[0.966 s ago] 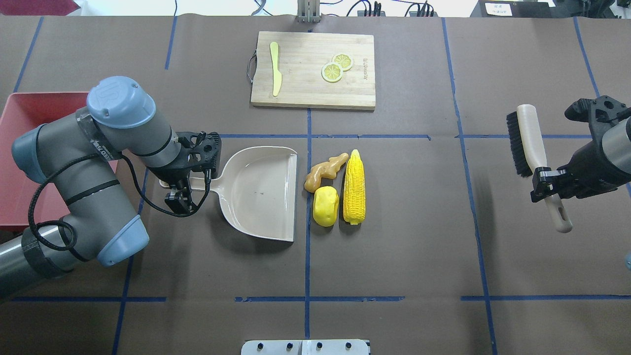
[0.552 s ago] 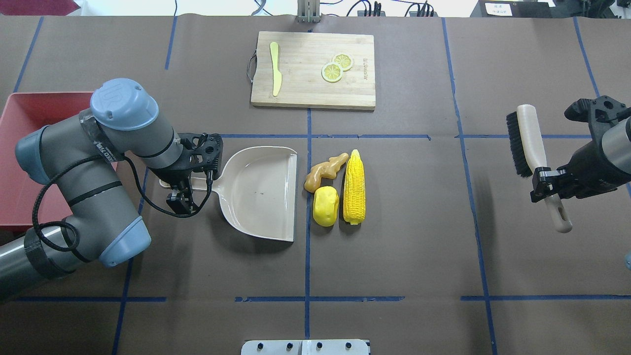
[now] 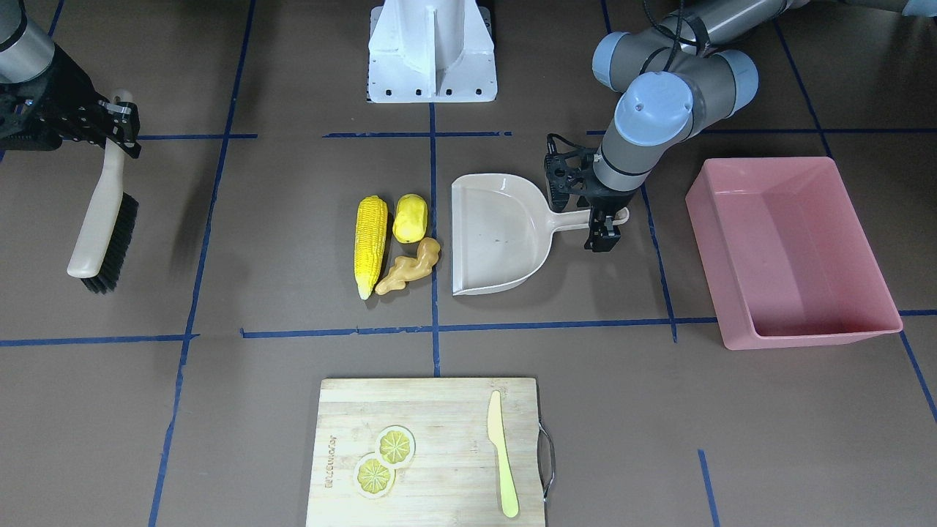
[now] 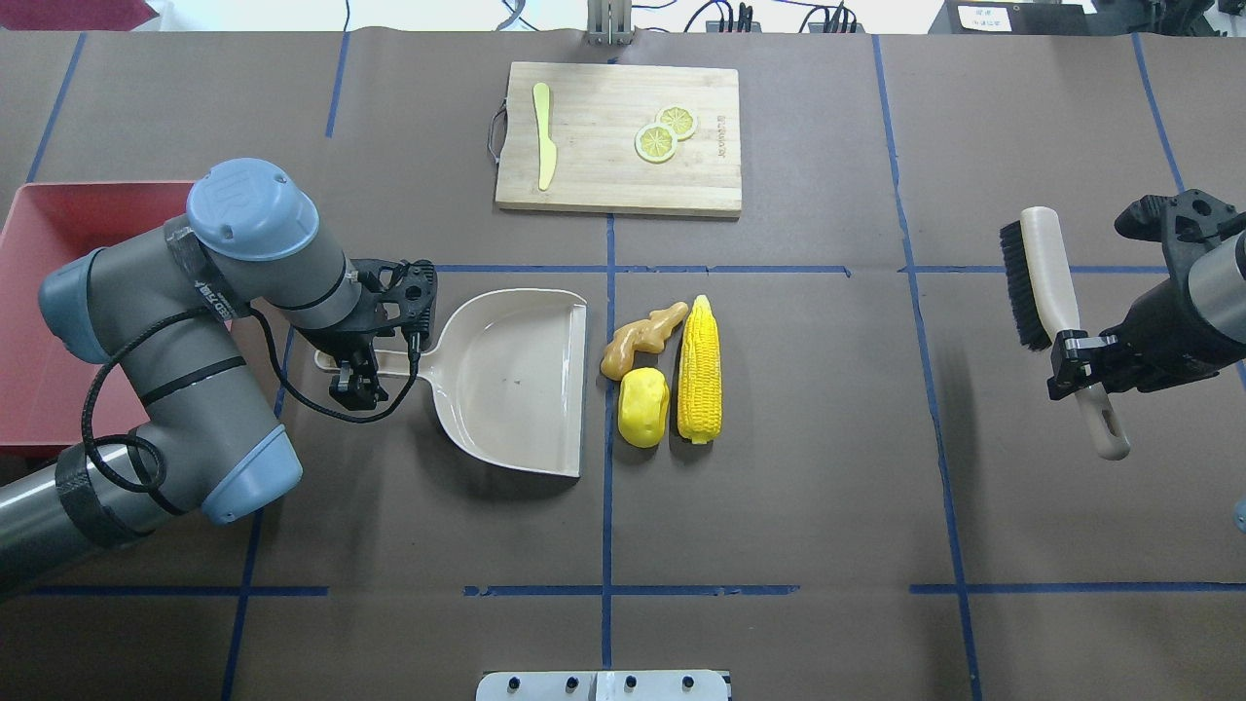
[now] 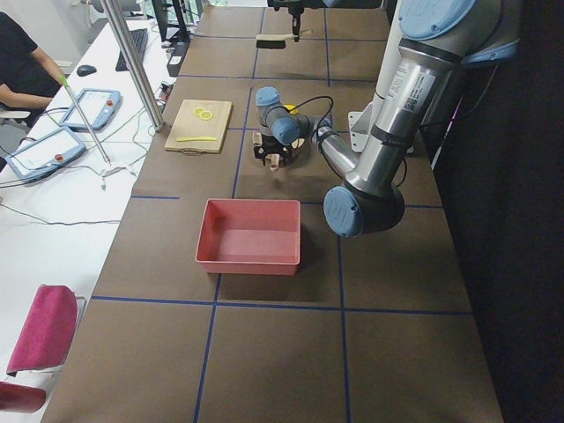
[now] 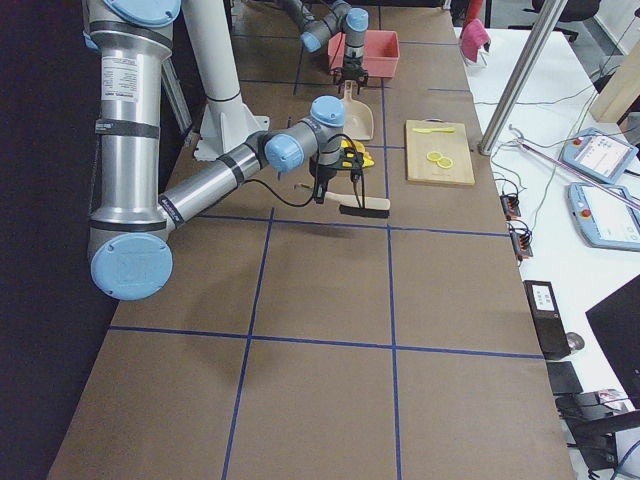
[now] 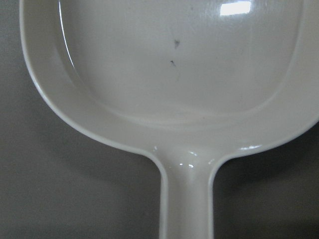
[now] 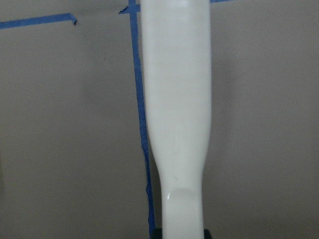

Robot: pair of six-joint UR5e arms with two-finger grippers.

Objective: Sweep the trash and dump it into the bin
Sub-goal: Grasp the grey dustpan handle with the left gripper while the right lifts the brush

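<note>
At the far left of the tabletop [image 4: 779,506], seen from overhead: the bin [image 4: 19,243], pink, nothing visible inside, partly hidden under the left arm's elbow. Left arm folded, forearm low, wrist turned down over the dustpan [image 4: 516,380] handle. Left pincer [image 4: 375,362] straddles that handle, one finger on each side. Cannot tell whether it grips or only brackets: the wrist camera shows handle and pan, no fingers. Dustpan flat, open lip toward the trash.

Centre: trash not yet swept. Ginger root [image 4: 641,336] and oval lump [image 4: 643,407] lie just beside the lip, with the corn cob [image 4: 699,370] just beside them on the side away from the pan. All three rest on the tabletop, none in the pan, well apart from the bin.

Right: brush [image 4: 1046,273] hangs above the tabletop, bristles facing the trash, well apart from it. Right pincer [image 4: 1076,355] is clamped on the brush handle, arm out at the table's right edge.

Judgement: the step in hand is securing the dustpan, ahead of the sweep. Next move calls for a firm hold on the handle so the pan cannot skid, then the brush carried past the corn, lowered, and driven toward the lip
</note>
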